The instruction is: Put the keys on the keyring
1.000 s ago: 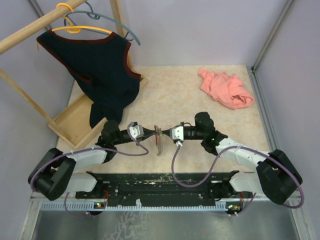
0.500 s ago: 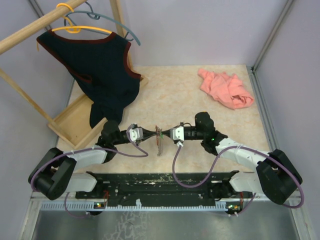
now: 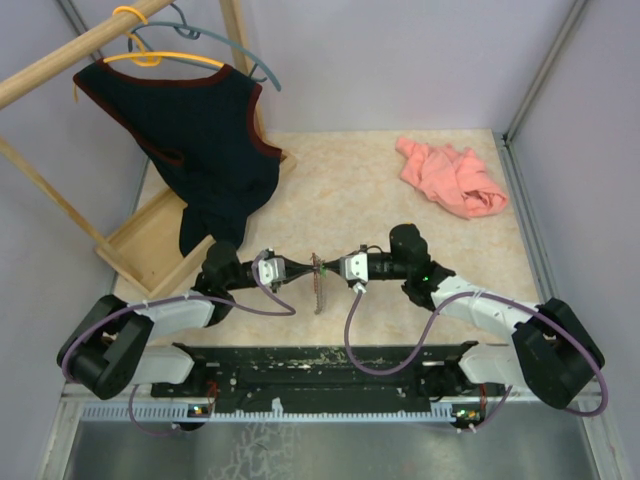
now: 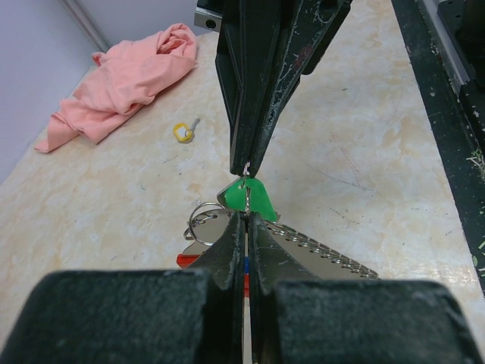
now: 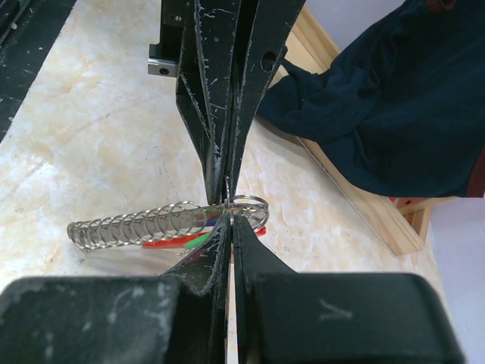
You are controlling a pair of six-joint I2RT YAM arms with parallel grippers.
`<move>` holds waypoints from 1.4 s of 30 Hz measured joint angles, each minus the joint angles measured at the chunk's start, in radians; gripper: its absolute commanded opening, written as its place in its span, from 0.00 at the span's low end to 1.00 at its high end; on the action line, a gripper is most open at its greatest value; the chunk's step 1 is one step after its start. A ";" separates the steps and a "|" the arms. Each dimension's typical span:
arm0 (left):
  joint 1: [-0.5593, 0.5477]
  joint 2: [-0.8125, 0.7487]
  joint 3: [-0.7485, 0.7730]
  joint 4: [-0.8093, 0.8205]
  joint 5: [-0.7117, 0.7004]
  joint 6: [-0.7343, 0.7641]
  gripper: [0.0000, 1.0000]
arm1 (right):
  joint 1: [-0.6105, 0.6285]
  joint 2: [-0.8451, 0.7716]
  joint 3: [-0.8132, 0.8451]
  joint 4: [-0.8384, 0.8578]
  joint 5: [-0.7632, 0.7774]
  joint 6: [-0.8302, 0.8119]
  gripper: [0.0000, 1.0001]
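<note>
The marbled table (image 3: 400, 205) carried a wooden rack (image 3: 135, 245) at its far left, with a dark vest (image 3: 205, 135) hanging from it on a hanger. A pink cloth (image 3: 450, 178) lay crumpled at the far right. The left arm (image 3: 160, 315) and right arm (image 3: 480, 305) both reached low and nearly level towards the middle of the table, wrists facing each other, so that the fingers met tip to tip.

The keyring (image 3: 319, 290) was right at that meeting point. Its coiled silvery strip (image 5: 129, 226) ran back towards the arm bases, and from above it read only as a thin dark line. The left gripper (image 4: 244, 218) was clenched and so was the right gripper (image 5: 228, 225) — each nipped the thin wire of the small ring (image 5: 247, 203) at the strip's head. A green piece (image 4: 254, 199) and a red tag (image 5: 163, 244) sat partly hidden under the fingers. Whether the strip rested on the table or hung just clear could not be told.

A yellow-headed key (image 4: 183, 132) lay alone on the table, well apart — between the keyring and the cloth.
</note>
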 measured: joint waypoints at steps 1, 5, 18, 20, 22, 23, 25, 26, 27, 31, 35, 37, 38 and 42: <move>0.000 0.000 0.000 0.002 0.000 0.001 0.00 | 0.000 0.000 0.000 -0.001 -0.002 0.000 0.00; 0.000 0.000 0.000 0.006 0.000 0.002 0.00 | 0.000 0.001 0.000 -0.003 -0.013 0.000 0.00; 0.000 0.007 0.000 0.007 0.000 0.005 0.00 | 0.000 0.005 0.000 -0.015 -0.009 0.000 0.00; 0.000 0.010 0.000 0.007 0.000 0.006 0.00 | 0.000 0.005 0.000 -0.023 -0.003 0.000 0.00; 0.000 0.011 0.000 0.007 0.000 0.008 0.00 | 0.000 0.005 0.000 -0.027 0.002 0.000 0.00; 0.000 0.011 0.000 0.008 0.000 0.009 0.00 | 0.000 0.005 0.000 -0.029 0.003 0.000 0.00; 0.000 0.011 0.000 0.008 0.000 0.010 0.00 | 0.000 0.005 0.000 -0.030 0.004 0.000 0.00; 0.000 0.011 0.000 0.008 0.000 0.012 0.00 | 0.000 0.005 0.000 -0.031 0.004 0.000 0.00; 0.000 0.011 0.000 0.009 0.000 0.013 0.00 | 0.000 0.005 0.000 -0.032 0.004 0.001 0.00; 0.000 0.011 0.000 0.009 0.000 0.014 0.00 | 0.000 0.005 0.000 -0.032 0.003 0.007 0.00; 0.000 0.011 0.000 0.009 0.004 0.016 0.00 | 0.000 0.005 0.000 -0.031 0.003 0.009 0.00; 0.000 0.011 0.000 0.009 0.008 0.017 0.00 | 0.000 0.005 0.000 -0.029 0.003 0.014 0.00; 0.000 0.011 0.000 0.009 0.010 0.017 0.00 | 0.000 0.005 0.000 -0.025 0.003 0.015 0.00; 0.000 0.014 0.000 0.009 0.016 0.017 0.00 | 0.000 0.005 0.001 -0.019 0.002 0.019 0.00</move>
